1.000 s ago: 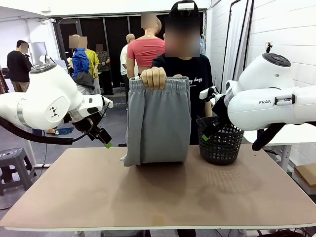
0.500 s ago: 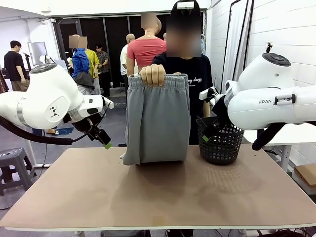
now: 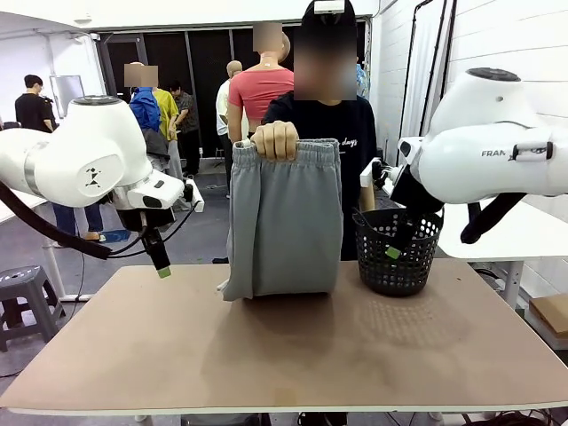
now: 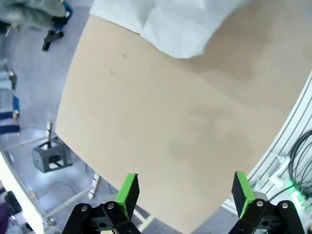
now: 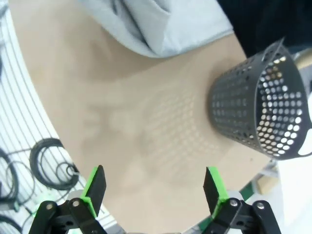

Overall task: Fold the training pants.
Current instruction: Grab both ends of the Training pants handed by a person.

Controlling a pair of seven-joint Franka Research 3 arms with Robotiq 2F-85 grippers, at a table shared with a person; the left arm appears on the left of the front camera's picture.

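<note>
Your left hand (image 3: 161, 264) has tipped downward near the surface's (image 3: 266, 355) far left corner. It and the right hand (image 5: 153, 187) hang released, clear of the training pants (image 3: 284, 222).

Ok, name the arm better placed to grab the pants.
Probably left: the left claw hangs open near the training pants with bare table between; the right claw has the black mesh basket close beside it.

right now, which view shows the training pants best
The front view: the training pants hang from the person's hand at the waistband, bottom end resting on the table. Each wrist view shows a bit of that bottom end.
</note>
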